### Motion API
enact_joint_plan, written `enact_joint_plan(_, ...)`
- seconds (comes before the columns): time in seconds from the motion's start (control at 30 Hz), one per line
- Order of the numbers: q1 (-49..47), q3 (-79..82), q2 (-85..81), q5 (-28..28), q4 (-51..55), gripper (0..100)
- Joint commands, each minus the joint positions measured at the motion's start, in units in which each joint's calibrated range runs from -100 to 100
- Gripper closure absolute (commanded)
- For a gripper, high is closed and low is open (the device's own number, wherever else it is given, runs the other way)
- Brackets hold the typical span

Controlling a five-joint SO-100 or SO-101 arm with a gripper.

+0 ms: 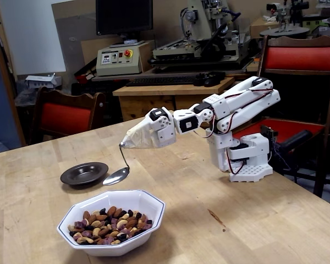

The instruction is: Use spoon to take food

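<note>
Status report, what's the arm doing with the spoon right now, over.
Gripper taped over, jaws hidden. Shiny silver metal spoon empty, hanging beside dark round metal dish. Mixed nuts and dried fruit untouched in white octagonal bowl. Path clear.

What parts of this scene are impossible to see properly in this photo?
- Tool, fixed view: beige tape wraps it, so open or shut is unclear.
- Spoon: handle top hidden under that tape.
- Food: lower pieces hidden by the white bowl wall.
- Dark dish: this angle hides its underside.
</note>
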Motion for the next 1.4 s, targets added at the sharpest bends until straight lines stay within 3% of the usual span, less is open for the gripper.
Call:
enact_joint_plan(0.0, 0.1, 5.0, -18.5, 0.0, 16.1, 96)
enact_joint_plan(1.37, -0.2, 5.0, -19.2, 0.1, 16.0, 96)
